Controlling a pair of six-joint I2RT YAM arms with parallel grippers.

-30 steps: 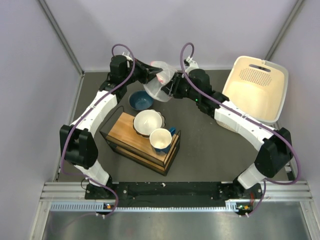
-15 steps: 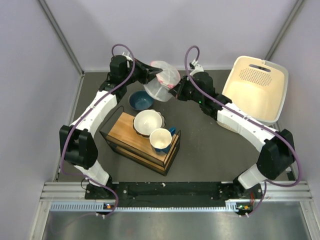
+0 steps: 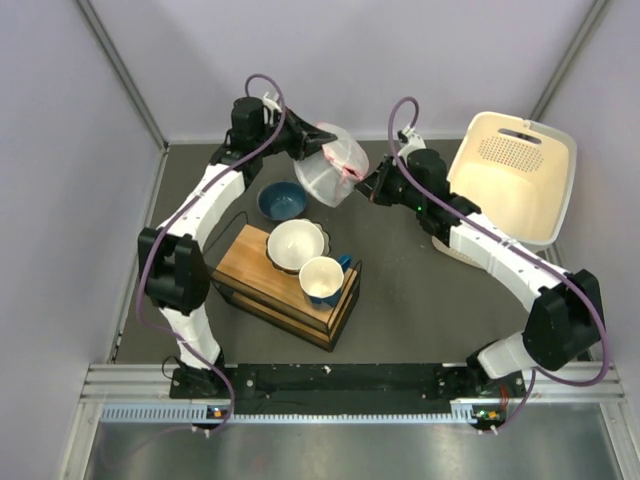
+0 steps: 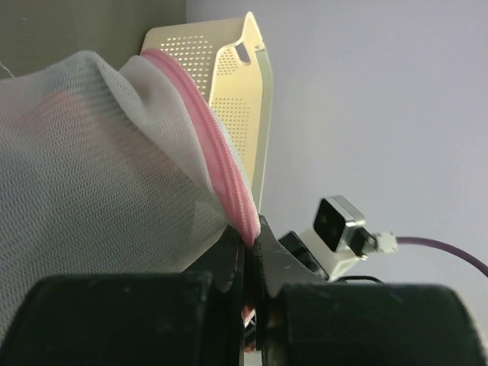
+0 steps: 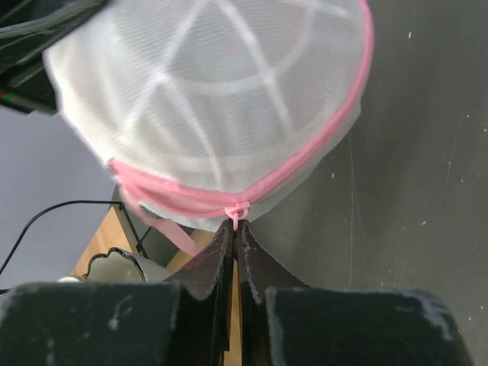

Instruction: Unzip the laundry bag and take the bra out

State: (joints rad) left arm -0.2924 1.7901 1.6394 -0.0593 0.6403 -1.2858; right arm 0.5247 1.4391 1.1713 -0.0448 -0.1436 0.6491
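The white mesh laundry bag with pink zipper trim hangs in the air at the back of the table, held between both grippers. My left gripper is shut on the bag's pink rim. My right gripper is shut on the pink zipper pull at the bag's lower edge. The zipper line behind the pull gapes slightly, with a loose pink strip hanging. The bra is hidden; only a faint reddish tint shows through the mesh in the left wrist view.
A cream perforated basket leans at the back right. A blue bowl sits below the bag. A wire-and-wood rack holds a white bowl and a cup.
Both grippers and the bag have shifted right. The right gripper has closed on the zipper pull.
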